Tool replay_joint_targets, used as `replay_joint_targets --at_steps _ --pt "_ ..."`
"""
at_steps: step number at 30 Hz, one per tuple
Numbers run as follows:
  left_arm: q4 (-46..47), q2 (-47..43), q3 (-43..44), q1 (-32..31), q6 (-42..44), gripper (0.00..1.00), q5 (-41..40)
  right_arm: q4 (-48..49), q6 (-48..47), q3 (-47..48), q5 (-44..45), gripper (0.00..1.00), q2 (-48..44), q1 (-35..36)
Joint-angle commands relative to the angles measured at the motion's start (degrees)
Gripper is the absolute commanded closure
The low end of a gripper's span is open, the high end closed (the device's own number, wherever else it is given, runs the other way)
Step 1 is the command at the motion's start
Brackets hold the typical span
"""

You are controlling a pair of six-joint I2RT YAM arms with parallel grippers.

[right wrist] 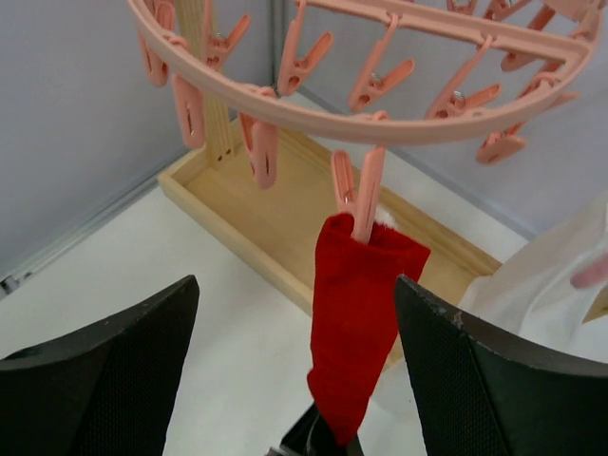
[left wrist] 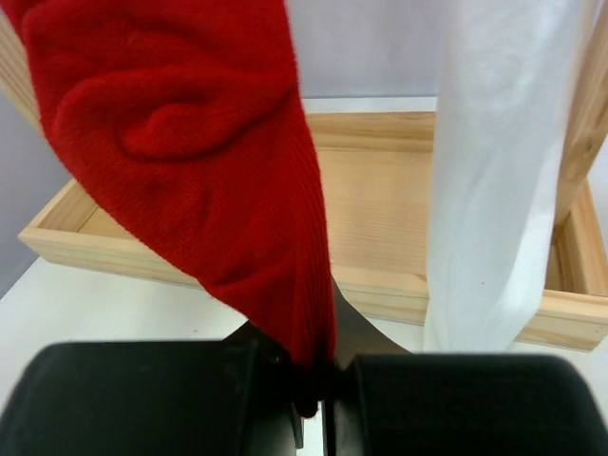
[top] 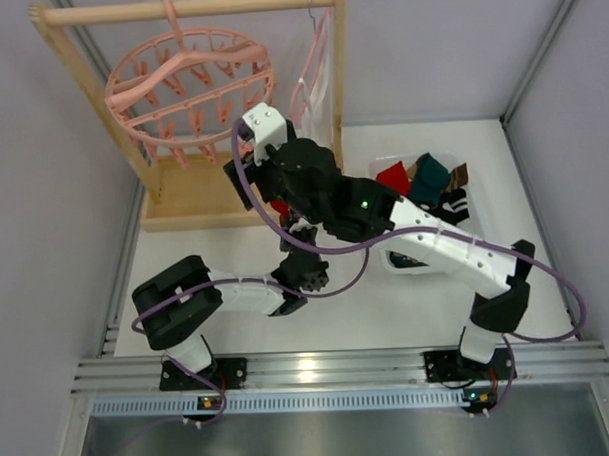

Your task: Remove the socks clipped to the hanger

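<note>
A red sock [right wrist: 356,318] hangs by its cuff from one pink peg [right wrist: 359,195] of the round salmon-pink hanger [right wrist: 380,128], which hangs from the wooden rail [top: 189,77]. My left gripper [left wrist: 318,399] is shut on the sock's lower tip [left wrist: 218,161] and shows under the sock in the right wrist view [right wrist: 328,439]. My right gripper [right wrist: 296,370] is open, its fingers [right wrist: 104,375] either side of the sock, apart from it. In the top view the right arm [top: 313,183] hides most of the sock; a bit of red shows [top: 280,206].
A long white cloth [left wrist: 499,180] hangs just right of the sock from a slim hanger [top: 319,62]. The wooden frame's tray base [left wrist: 389,190] lies behind. A clear bin [top: 456,263] at right holds several socks [top: 423,179]. Grey walls enclose the table.
</note>
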Motion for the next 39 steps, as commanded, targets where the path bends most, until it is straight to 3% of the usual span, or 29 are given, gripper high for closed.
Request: replay_joint_targets --at_steps 1,5,11,18,33,39 --pt "3.18 1.43 2.44 -1.43 1.43 1.00 -0.97 -2.92 -3.04 9.70 6.06 0.21 4.33 -0.11" --pt "3.26 1.87 3.58 -2.31 2.05 1.00 -0.36 -5.73 -5.58 20.85 9.49 0.29 12.93 -0.20" --pt "3.26 1.43 4.19 -3.01 1.69 1.00 1.40 -4.16 -12.26 26.76 16.53 0.38 20.07 -0.29" --pt "3.26 2.66 6.75 -4.07 3.80 1.00 2.54 1.81 -20.34 26.68 23.56 0.39 22.97 -0.47" --pt "3.26 3.10 8.42 -5.12 5.12 1.00 4.21 14.54 -31.86 26.95 29.54 0.34 29.21 -2.93" --pt "3.26 3.10 8.15 -5.12 4.60 1.00 4.48 17.28 -33.71 26.95 29.28 0.39 30.01 -3.37"
